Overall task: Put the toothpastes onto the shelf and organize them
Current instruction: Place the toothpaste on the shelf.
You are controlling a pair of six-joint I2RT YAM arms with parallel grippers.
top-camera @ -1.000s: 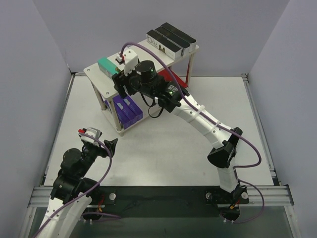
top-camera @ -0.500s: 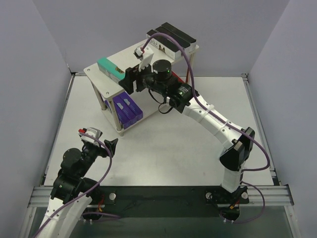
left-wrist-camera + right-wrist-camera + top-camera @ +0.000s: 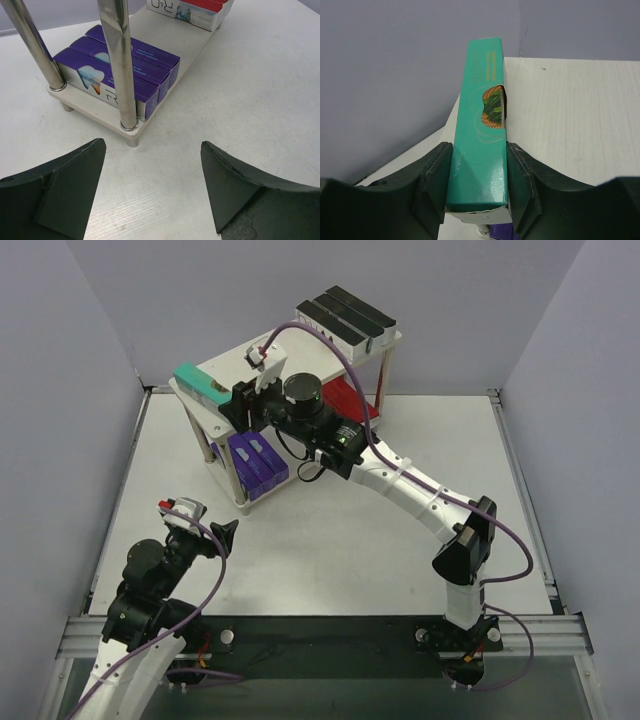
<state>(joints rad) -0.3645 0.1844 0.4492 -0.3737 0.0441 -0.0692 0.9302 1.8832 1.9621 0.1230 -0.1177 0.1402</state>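
A teal toothpaste carton (image 3: 203, 385) lies at the left edge of the shelf's top board (image 3: 300, 352), its end reaching past the corner. My right gripper (image 3: 240, 400) is shut on it; in the right wrist view both fingers press the sides of the teal carton (image 3: 482, 130) at the right gripper (image 3: 479, 148). Black cartons (image 3: 345, 318) lie at the top board's far end. Purple cartons (image 3: 255, 462) and red cartons (image 3: 345, 395) lie on the lower board. My left gripper (image 3: 152, 145) hangs open and empty over the table, facing the purple cartons (image 3: 125, 65).
A metal rod leg (image 3: 117, 65) of the shelf stands close in front of the left gripper (image 3: 205, 530). The shelf's lower board (image 3: 200, 45) rests on short feet. White table surface spreads right of the shelf; grey walls close in on three sides.
The right gripper has closed on the teal carton and moved left with it, so the carton now sits further toward the top board's left corner. The left arm has not moved.
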